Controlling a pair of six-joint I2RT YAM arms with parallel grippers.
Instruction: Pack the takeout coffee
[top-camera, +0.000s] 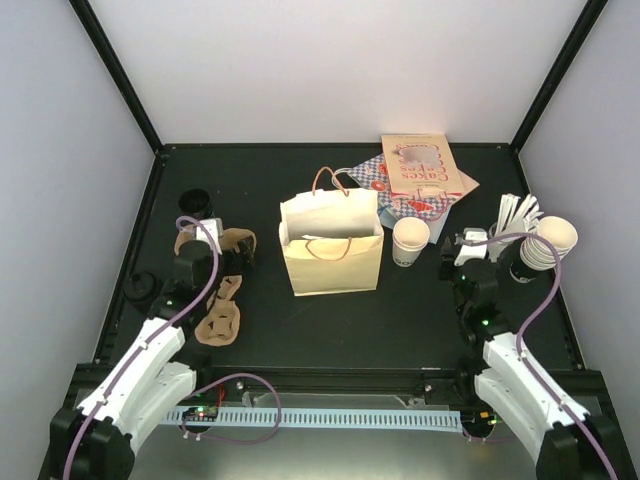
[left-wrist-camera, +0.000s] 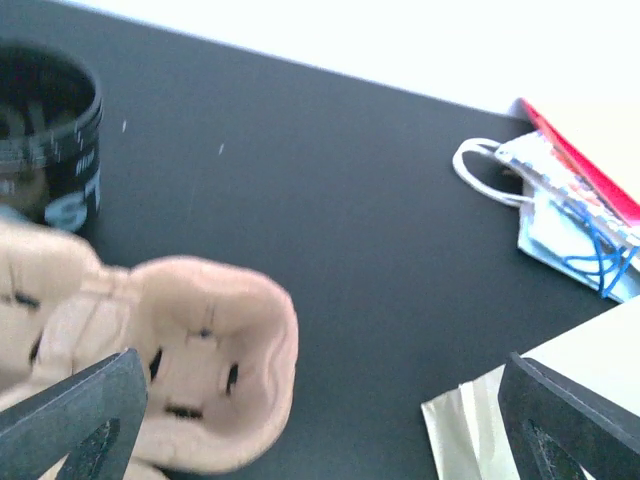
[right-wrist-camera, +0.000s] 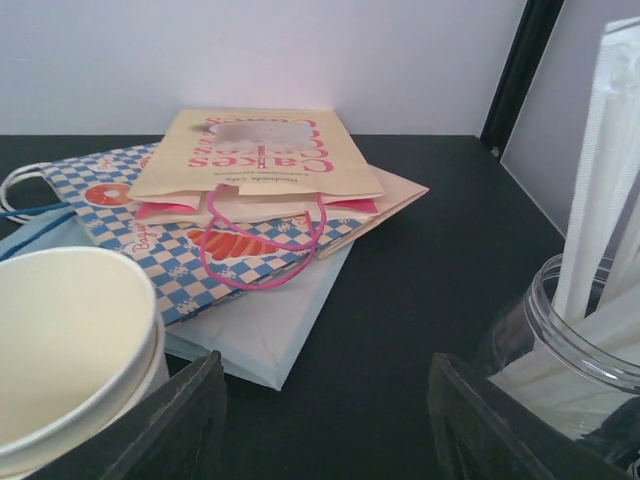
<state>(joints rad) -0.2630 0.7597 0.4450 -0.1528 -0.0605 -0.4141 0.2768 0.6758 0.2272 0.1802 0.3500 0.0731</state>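
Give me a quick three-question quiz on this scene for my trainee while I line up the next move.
1. True or false: the tan paper bag lies flat on its side.
2. The cream cup just right of the bag is: A) lidded B) lidless C) tipped over.
3. Fill in: the straw jar stands beside the ____ gripper.
Key: 1 false, it stands upright with its mouth open; 2 B; 3 right gripper.
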